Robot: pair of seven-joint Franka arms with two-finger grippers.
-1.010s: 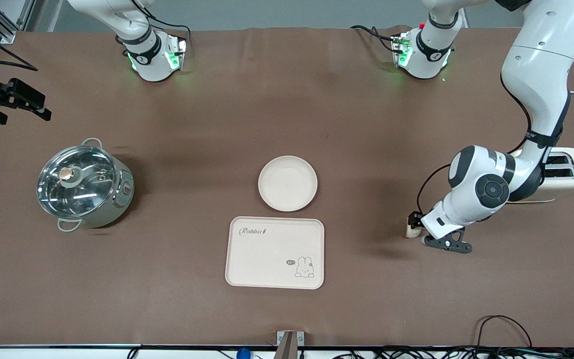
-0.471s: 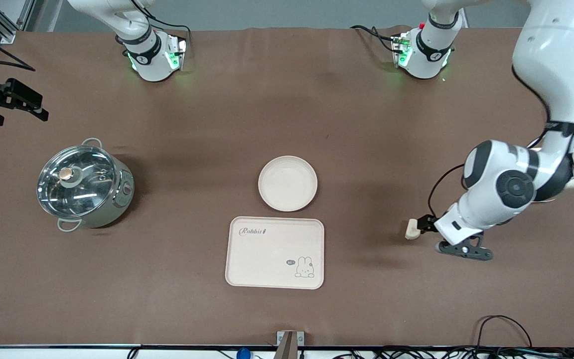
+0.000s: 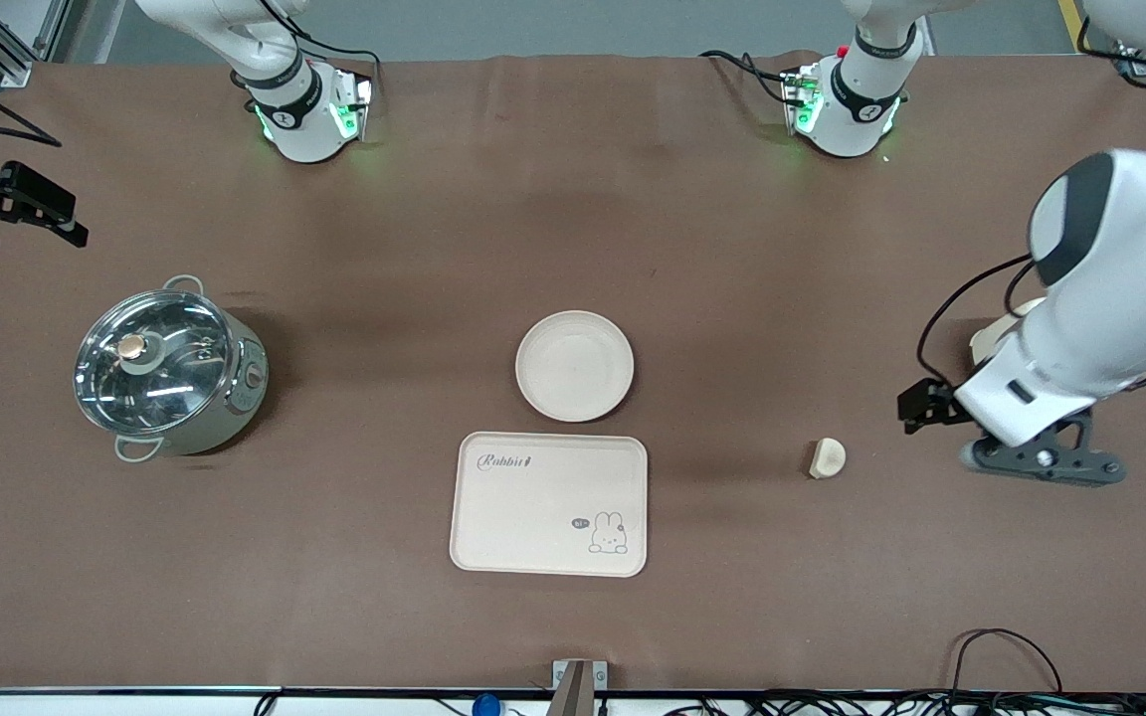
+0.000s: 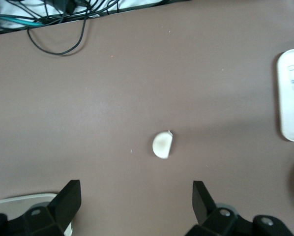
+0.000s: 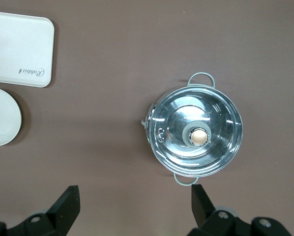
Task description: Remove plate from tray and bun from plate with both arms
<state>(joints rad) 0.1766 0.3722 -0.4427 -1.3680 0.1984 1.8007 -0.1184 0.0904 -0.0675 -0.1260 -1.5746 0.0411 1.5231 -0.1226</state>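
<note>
one bun point(image 3: 827, 458), flat face toward tray point(image 3: 548, 503)

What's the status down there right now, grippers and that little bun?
Left gripper open, above table by bun. Right gripper open, waiting above pot. Bun loose on table, plate beside tray. Nothing in the way.

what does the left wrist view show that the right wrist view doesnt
Only the left wrist view shows the bun lying bare on the table, below the open left gripper, plus cables at the table's edge. Only the right wrist view shows the lidded pot, below the open right gripper, and the whole name on the tray. Both share the tray, the plate and the brown table.
</note>
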